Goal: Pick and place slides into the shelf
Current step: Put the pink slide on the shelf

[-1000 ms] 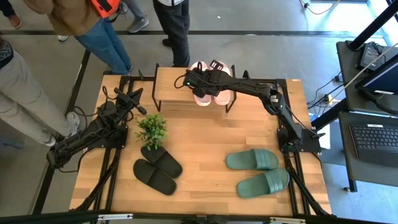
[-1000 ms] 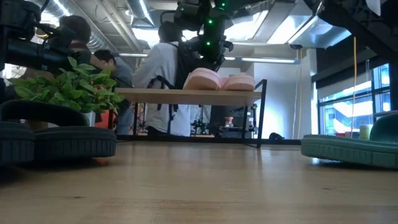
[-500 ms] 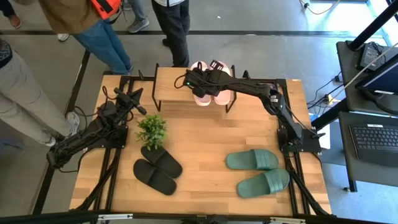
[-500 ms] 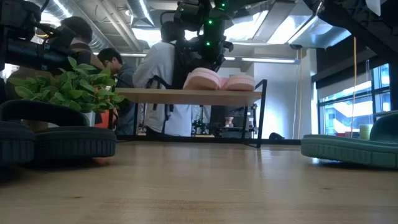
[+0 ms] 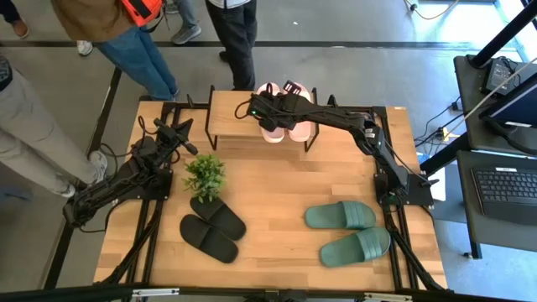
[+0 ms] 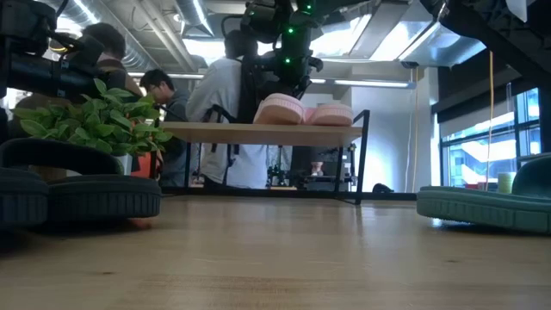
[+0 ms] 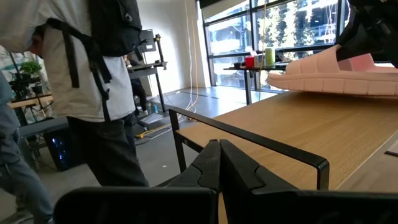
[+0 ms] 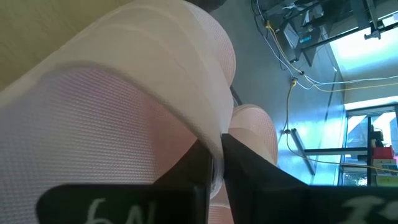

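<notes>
Directly under right end effector: pink slide on shelf.

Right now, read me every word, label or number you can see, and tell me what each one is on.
"6" and a cut-off character: white marks on the right gripper, which pinches the pink slide by its strap; not surely readable.
Monitor beside the table: too small to read.
Nothing else shows text.

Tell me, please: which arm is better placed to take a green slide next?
Probably the right. The green slides lie near its base, though its gripper is on the pink slide over the shelf. The left gripper waits beyond the plant.
</notes>
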`<state>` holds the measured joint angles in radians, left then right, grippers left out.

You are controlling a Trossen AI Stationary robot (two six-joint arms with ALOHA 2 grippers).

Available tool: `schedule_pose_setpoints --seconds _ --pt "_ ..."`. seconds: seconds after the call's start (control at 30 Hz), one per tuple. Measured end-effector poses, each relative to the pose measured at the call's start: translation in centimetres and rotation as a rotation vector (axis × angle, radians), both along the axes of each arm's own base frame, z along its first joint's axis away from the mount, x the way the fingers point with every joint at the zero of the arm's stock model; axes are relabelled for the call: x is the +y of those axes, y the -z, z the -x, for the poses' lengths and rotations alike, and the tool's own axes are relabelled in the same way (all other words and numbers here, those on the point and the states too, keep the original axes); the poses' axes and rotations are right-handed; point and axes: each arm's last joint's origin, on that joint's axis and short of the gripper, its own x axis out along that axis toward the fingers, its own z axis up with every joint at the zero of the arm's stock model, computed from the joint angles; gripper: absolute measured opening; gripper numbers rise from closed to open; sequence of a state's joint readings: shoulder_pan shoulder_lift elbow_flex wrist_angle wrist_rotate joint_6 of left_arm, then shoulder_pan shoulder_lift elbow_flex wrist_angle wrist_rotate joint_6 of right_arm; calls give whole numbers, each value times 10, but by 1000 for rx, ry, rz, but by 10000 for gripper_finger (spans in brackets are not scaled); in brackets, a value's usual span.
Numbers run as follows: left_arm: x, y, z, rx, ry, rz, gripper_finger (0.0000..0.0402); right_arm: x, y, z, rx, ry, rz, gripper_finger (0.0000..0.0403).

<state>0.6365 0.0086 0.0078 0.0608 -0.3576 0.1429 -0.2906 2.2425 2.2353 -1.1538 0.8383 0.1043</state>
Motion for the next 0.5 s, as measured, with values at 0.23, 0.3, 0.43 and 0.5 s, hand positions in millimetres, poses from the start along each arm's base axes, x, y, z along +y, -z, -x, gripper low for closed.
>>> schedule_pose_setpoints --seconds 0.23,0.3,0.43,0.5 --pt "0 0 0 0 0 0 0 0 1 0 1 -2 -5 66" --pt "0 0 0 0 0 0 0 0 2 0 4 -2 -8 83" --pt "0 0 0 0 0 0 0 0 2 0 -10 12 -9 106" --pt "0 0 0 0 0 0 0 0 2 0 -9 15 -9 111"
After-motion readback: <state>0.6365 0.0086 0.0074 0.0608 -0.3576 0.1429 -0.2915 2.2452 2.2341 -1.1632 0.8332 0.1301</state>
